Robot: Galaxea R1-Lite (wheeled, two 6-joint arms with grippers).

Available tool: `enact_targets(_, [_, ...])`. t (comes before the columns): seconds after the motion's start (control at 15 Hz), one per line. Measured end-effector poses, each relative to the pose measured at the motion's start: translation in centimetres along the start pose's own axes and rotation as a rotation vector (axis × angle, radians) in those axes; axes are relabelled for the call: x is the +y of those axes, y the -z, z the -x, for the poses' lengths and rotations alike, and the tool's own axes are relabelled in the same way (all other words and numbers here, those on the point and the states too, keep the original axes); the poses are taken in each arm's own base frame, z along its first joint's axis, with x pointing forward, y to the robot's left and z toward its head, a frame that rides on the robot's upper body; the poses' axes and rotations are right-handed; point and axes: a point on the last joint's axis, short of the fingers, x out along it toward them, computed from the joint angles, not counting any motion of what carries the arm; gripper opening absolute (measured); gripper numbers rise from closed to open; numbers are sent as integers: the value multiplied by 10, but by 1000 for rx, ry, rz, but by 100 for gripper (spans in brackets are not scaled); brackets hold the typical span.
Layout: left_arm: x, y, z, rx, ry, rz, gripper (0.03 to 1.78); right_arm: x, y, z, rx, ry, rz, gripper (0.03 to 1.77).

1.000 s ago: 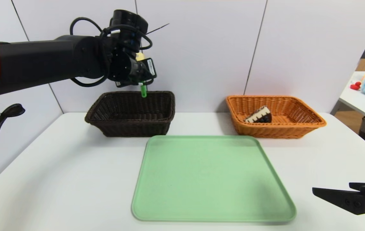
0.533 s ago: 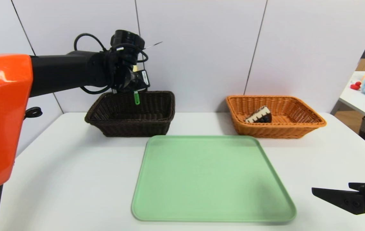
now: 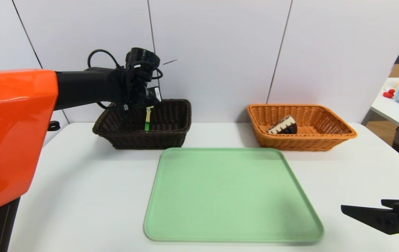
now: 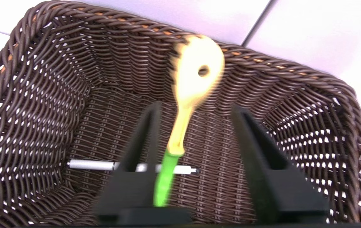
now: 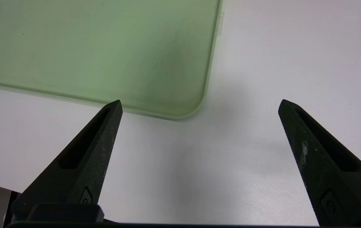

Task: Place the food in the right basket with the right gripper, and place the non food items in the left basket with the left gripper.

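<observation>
Upper left of the head view, the left gripper [image 4: 196, 110] hangs over the dark basket [image 3: 115, 138], jaws parted, gripping nothing; between them a pale yellow, green-handled spoon [image 4: 186, 104] appears blurred.

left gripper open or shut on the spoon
Open: the left gripper stands apart from the spoon, which drops, blurred, into the left basket.

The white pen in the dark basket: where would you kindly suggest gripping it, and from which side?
Probably mid-barrel, from above, fingers across it: the pen lies flat on the floor of the left basket, whose walls bar a sideways approach.
</observation>
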Motion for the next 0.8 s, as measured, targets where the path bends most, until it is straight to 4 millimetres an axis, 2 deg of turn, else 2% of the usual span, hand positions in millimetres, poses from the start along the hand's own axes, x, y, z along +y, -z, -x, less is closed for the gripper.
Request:
enact_targets(0.2, [0, -2, 4, -2, 4, -1, 114, 0, -1, 0, -4, 0, 1, 170])
enact_targets(0.4, [7, -17, 28, -2, 7, -75, 132, 0, -6, 2, -27, 19, 1, 170])
enact_targets(0.67, [24, -50, 92, -7, 94, -247, 147, -3, -20, 5, -109, 128, 39, 170])
enact_targets(0.8, [38, -58, 128, 28, 173, -301, 153, -7, -32, 8, -198, 200, 40, 170])
